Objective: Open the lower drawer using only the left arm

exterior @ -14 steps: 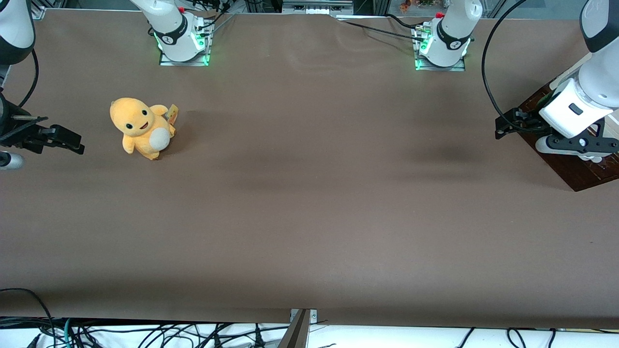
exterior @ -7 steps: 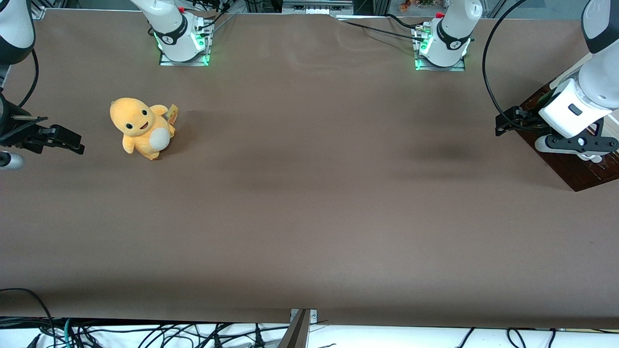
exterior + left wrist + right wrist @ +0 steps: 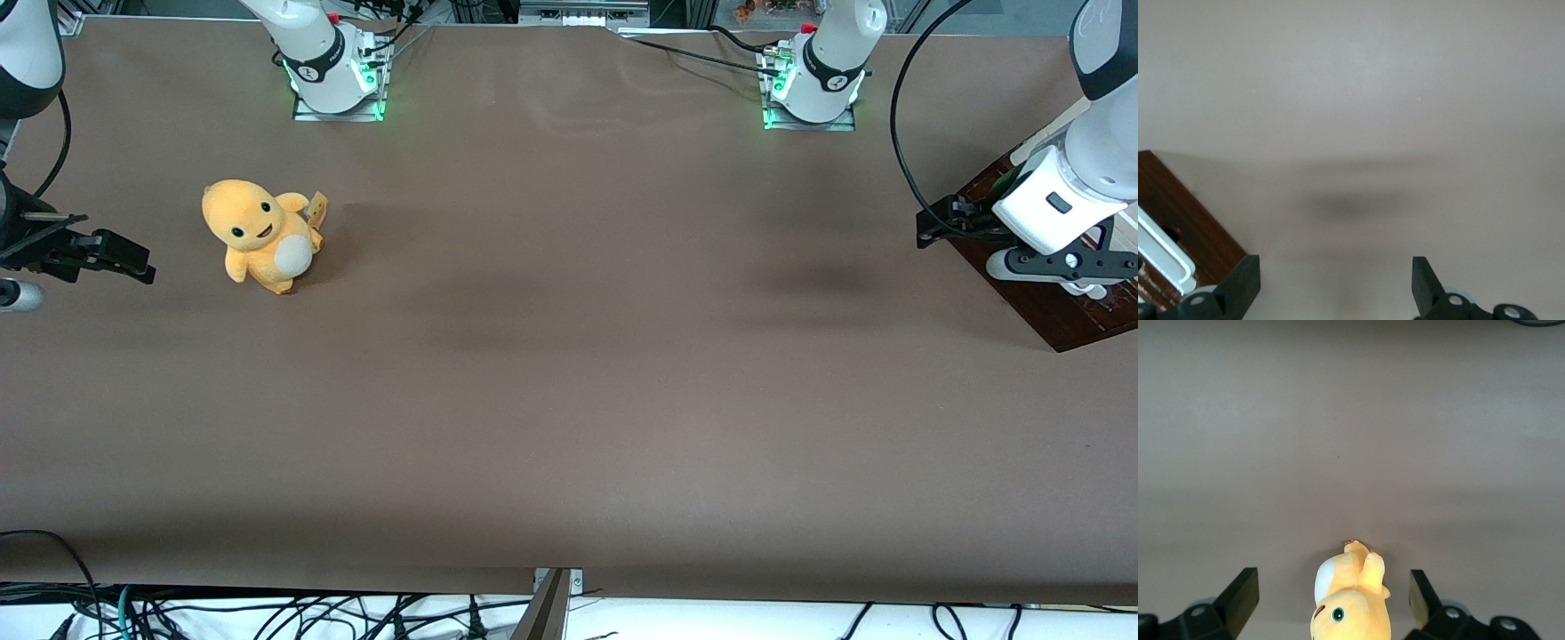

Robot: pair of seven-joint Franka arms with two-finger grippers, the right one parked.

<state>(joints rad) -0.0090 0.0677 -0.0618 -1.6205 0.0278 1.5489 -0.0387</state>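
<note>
Where gripper (image 3: 1335, 283) gapes, drawer (image 3: 1185, 227) beside.

**A:** Here we are, looking down from the parked arm's wrist. What have we got?

**B:** A yellow plush toy (image 3: 1351, 600) lying on the brown counter (image 3: 1351, 440), between two black fingertips (image 3: 1241, 593) of the parked pincer.

**A:** Is it being gripped?

**B:** No, the tips stand well apart on either side of it, with bare counter showing between each tip and the toy.

**A:** Details on the toy?

**B:** A white patch on its belly, a dark round eye with a greenish glint, a small red mouth line. Its feet point away from the camera.

**A:** And the rest?

**B:** Plain brown surface, with a dark curved edge at the rim I can't identify.
</note>
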